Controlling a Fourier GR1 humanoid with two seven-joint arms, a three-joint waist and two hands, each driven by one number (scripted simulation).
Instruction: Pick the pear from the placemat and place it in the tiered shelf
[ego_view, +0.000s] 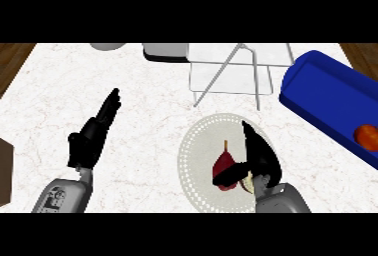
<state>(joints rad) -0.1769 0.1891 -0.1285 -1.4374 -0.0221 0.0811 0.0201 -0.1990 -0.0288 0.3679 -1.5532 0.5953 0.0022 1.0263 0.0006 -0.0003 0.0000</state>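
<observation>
Now the right hand (258, 160) curls round the pear (224, 167) on the placemat (203, 135); next, lift toward the tiered shelf (229, 70) at twelve o'clock. The left hand (94, 132) rests open.

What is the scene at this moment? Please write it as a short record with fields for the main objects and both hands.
surface: white marbled counter
placemat: round, pale, near the front edge
pear: dark red, lying on the placemat, stem pointing away
right hand: on the pear's right side, thumb curling across the fruit
left hand: open, fingers straight, resting at the left
tiered shelf: white wire frame at the back, nothing seen in it
blue bin: at the right, an orange item inside
</observation>
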